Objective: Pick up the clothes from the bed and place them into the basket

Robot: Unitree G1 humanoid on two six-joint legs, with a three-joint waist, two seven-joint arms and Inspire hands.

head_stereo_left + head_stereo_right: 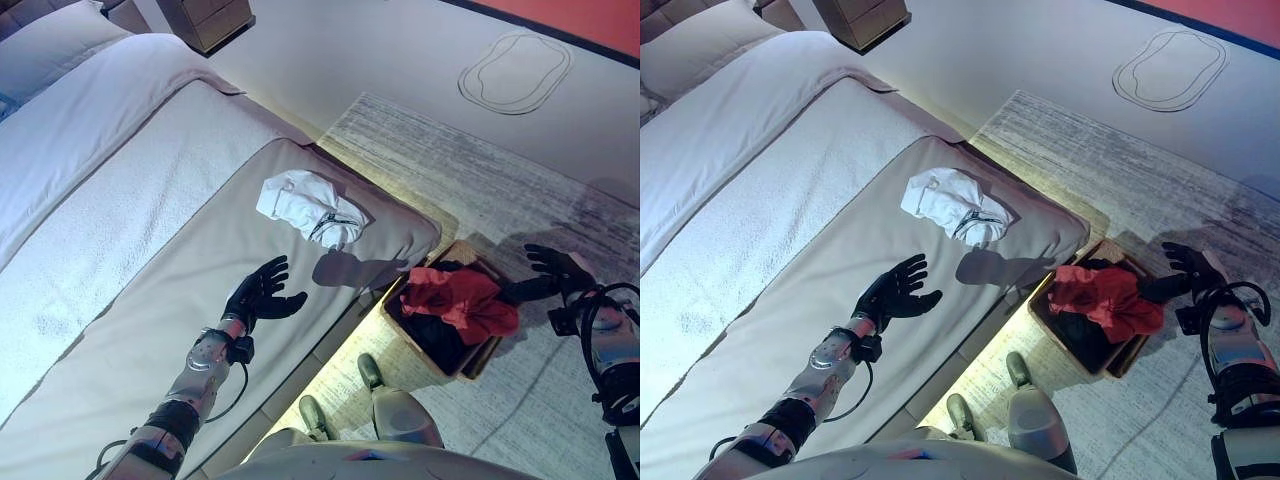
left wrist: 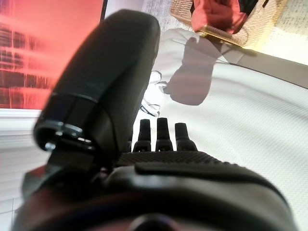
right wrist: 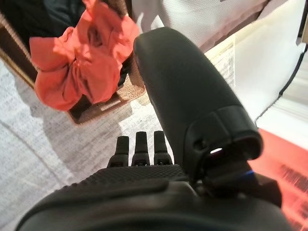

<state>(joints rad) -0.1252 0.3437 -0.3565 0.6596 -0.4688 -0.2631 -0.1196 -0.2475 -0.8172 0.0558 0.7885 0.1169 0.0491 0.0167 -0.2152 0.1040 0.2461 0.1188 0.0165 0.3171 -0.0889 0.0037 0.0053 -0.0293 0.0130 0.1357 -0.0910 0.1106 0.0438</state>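
One crumpled white garment with dark trim [image 1: 311, 208] lies on the grey-covered bed [image 1: 150, 300] near its foot corner | left hand [image 1: 258, 295] over bed short of it, fingers spread, empty | right hand [image 1: 556, 268] beside woven basket [image 1: 470, 360], fingers extended, empty | basket on rug [image 1: 520, 190] holds red cloth [image 1: 462, 300] over dark clothes [image 1: 435, 338]

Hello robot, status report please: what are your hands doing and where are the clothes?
Left hand open above bed, empty. Right hand open beside basket. White garment still on bed; red garment in basket. Path clear.
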